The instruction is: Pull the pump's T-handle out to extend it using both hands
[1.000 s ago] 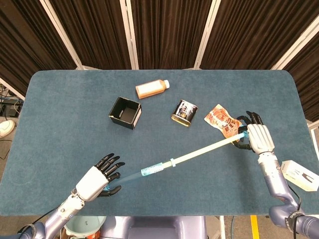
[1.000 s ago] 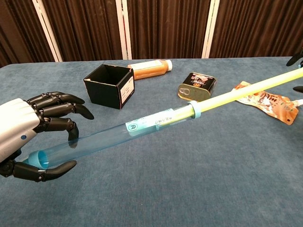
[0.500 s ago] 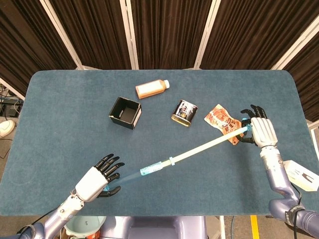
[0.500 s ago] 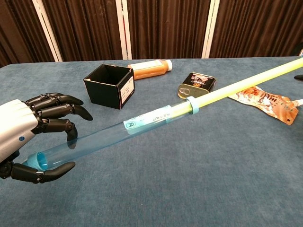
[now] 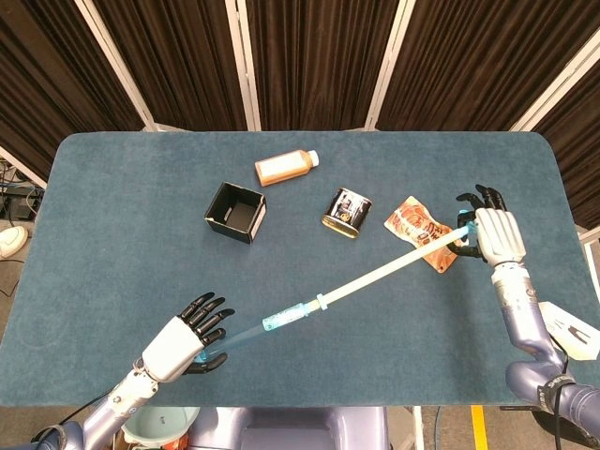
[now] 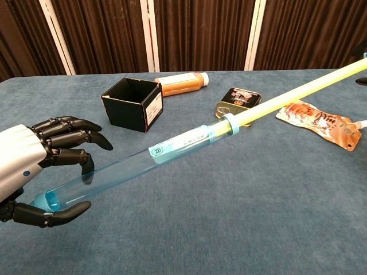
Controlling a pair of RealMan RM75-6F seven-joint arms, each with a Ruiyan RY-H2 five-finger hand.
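My right robot hand (image 5: 494,234) had moved further toward the upper right of the head view over the last second, carrying the handle (image 5: 465,233) end of the pump with it. My left robot hand (image 5: 185,339) held its place at the lower left, fingers wrapped loosely round the base of the barrel (image 6: 120,170), thumb under and the rest over. The yellow rod (image 5: 389,269) showed more of its length beyond the collar (image 6: 230,125) than it did a second ago, and the collar itself had slid toward the left of the chest view. I judged this to mean the stroke was well advanced, with the pump close to full extension; whether any travel remained inside the barrel I could not tell.

The pump lay diagonally across the lower half of the head view, from lower left to middle right, raised off the table (image 5: 122,234) at its right end. My right robot hand gripped the handle; the grip itself was partly hidden behind the palm.

Count of items:
- one pump
- one black box (image 5: 234,212), open, left of centre
- one orange bottle (image 5: 285,166), lying on its side, upper centre
- one tin (image 5: 347,209), centre
- one pouch (image 5: 421,231), just beside the right robot hand
- two robot hands
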